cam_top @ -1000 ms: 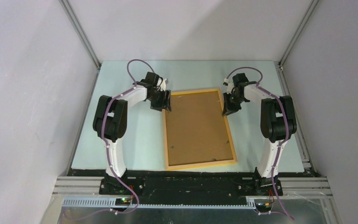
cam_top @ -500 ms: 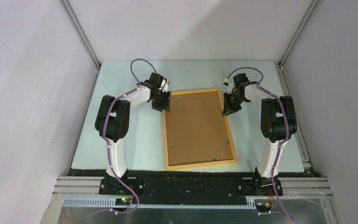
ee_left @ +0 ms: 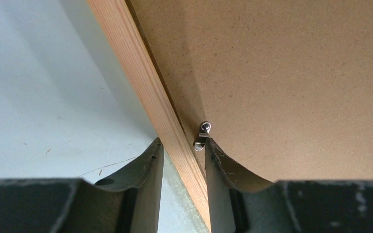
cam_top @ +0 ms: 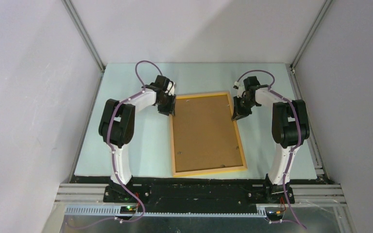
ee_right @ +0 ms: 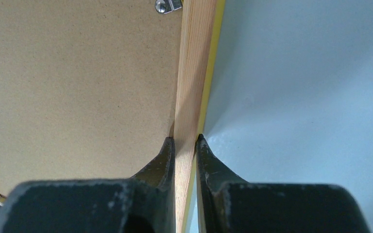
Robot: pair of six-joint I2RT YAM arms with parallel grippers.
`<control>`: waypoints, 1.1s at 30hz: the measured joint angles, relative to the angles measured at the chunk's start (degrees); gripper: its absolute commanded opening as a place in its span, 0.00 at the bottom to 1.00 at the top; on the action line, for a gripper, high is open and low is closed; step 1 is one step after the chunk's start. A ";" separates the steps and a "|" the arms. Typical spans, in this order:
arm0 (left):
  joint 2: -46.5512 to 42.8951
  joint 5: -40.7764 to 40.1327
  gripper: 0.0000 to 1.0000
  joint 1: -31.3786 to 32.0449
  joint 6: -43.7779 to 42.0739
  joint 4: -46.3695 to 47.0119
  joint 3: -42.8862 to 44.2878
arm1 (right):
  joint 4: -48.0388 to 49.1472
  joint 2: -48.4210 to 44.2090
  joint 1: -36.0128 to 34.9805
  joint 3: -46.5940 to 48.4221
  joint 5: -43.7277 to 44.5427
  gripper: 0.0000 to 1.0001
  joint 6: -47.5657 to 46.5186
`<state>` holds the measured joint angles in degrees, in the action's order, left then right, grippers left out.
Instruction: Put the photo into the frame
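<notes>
Item under inspection: the frame (cam_top: 208, 170) lies flat and back-up on the pale worktop (cam_top: 148, 145), between the two arms. Its long sides run away from the bases and it is turned slightly askew. A brown backing board (cam_top: 205, 131) fills its opening and sits inside the rails.

Left tool (ee_left: 182, 143): placed at the frame's left rail, near the far left corner. Its fingers (ee_left: 150, 162) straddle the rail, one on the worktop side and one over the board. The rail fills most of the gap. I cannot tell whether the pads are pressing on the wood.

Obstruction noted: a small metal retaining clip (ee_left: 203, 135) sits on the board just beside the rail, right against the tip of the inner finger.

Right tool (ee_right: 184, 138): placed at the right rail, near the far right corner. It is closed on the wood, with both fingertips tight against the rail's two sides. A second clip (ee_right: 167, 5) lies further along the same rail, apart from the fingers.

Surroundings: a purple cable (cam_top: 145, 64) loops above each wrist, off the frame. Grey enclosure walls (cam_top: 39, 97) stand on the left, right and far sides.
</notes>
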<state>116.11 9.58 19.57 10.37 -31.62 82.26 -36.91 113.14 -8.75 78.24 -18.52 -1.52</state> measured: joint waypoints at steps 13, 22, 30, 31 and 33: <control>-0.31 0.20 0.00 -0.26 -3.04 -0.26 0.00 | 0.02 0.00 0.00 -0.02 -0.31 0.00 -0.04; -0.37 0.50 0.12 -0.26 -4.42 -0.26 0.00 | 0.02 0.00 0.15 -0.02 -0.39 0.00 -0.20; -0.39 2.78 0.57 -0.83 -4.50 -0.04 -0.07 | 0.09 -0.02 0.26 -0.09 -0.48 0.00 -0.20; -0.42 3.43 0.60 -0.98 -4.57 -0.02 -0.09 | 0.13 -0.02 0.26 -0.13 -0.50 0.00 -0.20; -0.66 5.09 0.67 -1.33 -4.55 0.35 -0.46 | 0.22 0.00 0.28 -0.17 -0.55 0.00 -0.15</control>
<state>115.46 14.68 18.24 5.82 -31.27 81.80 -36.69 113.14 -8.47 78.06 -19.07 -1.67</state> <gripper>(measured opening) 0.582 0.153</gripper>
